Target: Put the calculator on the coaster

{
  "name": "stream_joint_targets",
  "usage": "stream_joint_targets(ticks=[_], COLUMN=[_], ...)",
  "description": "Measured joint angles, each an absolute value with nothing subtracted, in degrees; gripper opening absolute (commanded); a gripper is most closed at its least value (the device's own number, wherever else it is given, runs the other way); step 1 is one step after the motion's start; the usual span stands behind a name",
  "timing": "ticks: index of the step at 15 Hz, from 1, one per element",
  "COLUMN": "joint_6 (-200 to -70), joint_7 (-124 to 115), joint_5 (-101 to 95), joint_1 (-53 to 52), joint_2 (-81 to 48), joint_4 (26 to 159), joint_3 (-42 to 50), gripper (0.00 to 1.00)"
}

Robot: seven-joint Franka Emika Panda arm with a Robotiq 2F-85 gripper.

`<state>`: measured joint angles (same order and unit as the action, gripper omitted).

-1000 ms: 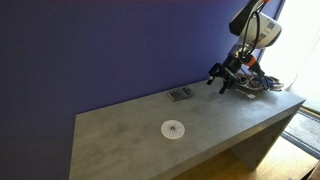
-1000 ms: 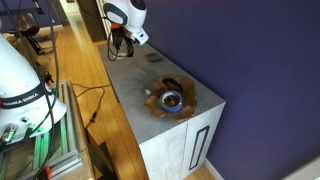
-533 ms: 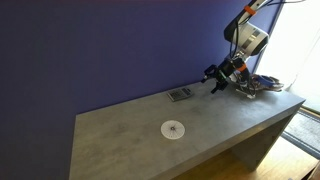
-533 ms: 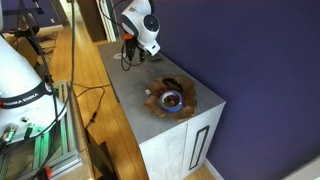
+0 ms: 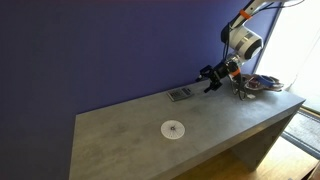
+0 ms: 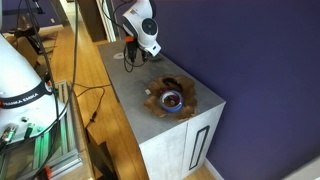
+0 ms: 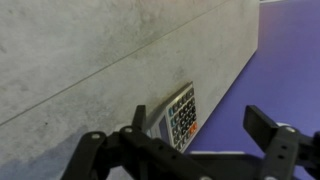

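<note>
Grey calculator, flat on bench, my jaws spread empty above: low profile may let it skid from a pinch.

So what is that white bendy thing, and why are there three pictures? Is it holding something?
The white bendy thing is a robot arm. At its end is a gripper, a kind of hand with two fingers. Two of the pictures come from cameras standing in the room, looking at the grey table from different spots. The third comes from a camera on the robot's wrist, so its dark fingers show at the bottom. On the table lie a small grey calculator, a round white coaster and a bowl of odds and ends. The fingers are spread apart and hold nothing. The gripper hovers close to the calculator.
</note>
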<state>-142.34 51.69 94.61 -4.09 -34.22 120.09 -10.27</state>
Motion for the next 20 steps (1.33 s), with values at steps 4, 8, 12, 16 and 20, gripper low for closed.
stream_joint_targets(ticks=[4, 8, 12, 16, 20], joint_6=[-142.33, -142.40, -144.74, -148.21, -150.81], joint_7=[62.40, 66.42, 68.28, 68.35, 68.31], joint_5=[107.80, 112.48, 113.51, 113.61, 113.63], joint_1=[-6.08, -9.85, -13.32, -15.46, -16.21], joint_2=[-37.85, -41.24, -43.59, -45.03, -46.24], joint_4=[115.85, 112.25, 109.13, 106.86, 105.36], joint_3=[-7.91, -4.57, -2.61, -1.52, -0.96], gripper=[0.98, 0.77, 0.61, 0.80, 0.51])
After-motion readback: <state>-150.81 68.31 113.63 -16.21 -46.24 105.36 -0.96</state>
